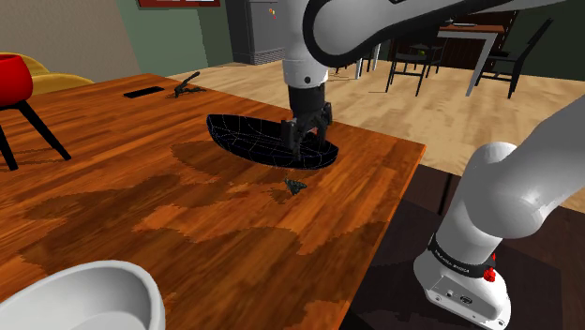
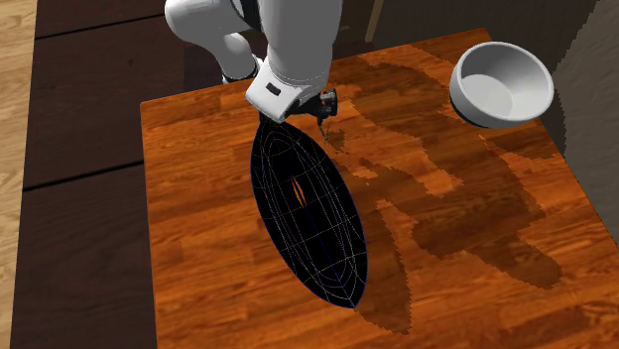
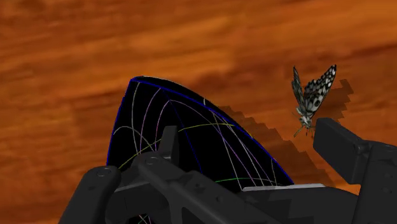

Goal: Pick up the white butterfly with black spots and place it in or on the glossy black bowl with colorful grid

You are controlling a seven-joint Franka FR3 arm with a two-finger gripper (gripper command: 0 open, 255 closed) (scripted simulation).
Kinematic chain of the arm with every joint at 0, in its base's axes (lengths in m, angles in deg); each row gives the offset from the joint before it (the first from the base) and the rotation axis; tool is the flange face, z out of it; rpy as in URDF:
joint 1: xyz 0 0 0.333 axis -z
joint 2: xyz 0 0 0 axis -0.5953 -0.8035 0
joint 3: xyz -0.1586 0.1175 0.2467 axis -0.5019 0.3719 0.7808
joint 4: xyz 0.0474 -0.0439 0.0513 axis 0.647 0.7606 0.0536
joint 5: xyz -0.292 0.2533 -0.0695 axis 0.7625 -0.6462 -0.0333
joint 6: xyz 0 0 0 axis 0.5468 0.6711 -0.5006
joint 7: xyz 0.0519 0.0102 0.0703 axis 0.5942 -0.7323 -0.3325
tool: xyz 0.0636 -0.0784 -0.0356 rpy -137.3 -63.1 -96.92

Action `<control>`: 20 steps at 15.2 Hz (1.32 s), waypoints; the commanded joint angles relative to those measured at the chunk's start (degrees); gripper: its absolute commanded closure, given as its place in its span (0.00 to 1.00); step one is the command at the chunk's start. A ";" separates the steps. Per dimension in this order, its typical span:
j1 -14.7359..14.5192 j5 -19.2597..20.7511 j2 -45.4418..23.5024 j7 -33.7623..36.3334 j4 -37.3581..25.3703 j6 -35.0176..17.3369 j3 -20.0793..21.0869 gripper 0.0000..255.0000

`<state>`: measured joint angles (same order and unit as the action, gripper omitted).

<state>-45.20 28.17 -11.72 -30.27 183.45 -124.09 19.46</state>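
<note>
The all-black two-finger gripper (image 1: 307, 137) holds its fingers (image 3: 343, 149) wide apart, clasping nothing, above one end of the glossy black elongated bowl with coloured grid lines (image 3: 184, 133). Beyond, beside the bowl, the white black-spotted butterfly (image 3: 313, 94) stands on the brown wooden table (image 3: 95, 57).

Before me lay a reddish wooden table (image 1: 141, 192); beyond it spread pale plank floor (image 1: 380, 105), a green wall (image 1: 169, 42), dark dining chairs (image 1: 412, 56), and a red chair (image 1: 11, 80) on black legs.
</note>
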 commanded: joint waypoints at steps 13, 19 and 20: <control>-1.69 -0.36 -10.33 5.70 -0.06 -10.60 5.62 0.00; -1.70 -0.36 -10.34 5.70 -0.06 -10.60 5.62 0.00; -1.70 -0.36 -10.34 5.70 -0.06 -10.60 5.62 0.00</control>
<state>-46.89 27.82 -22.01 -24.58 183.34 -134.69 25.07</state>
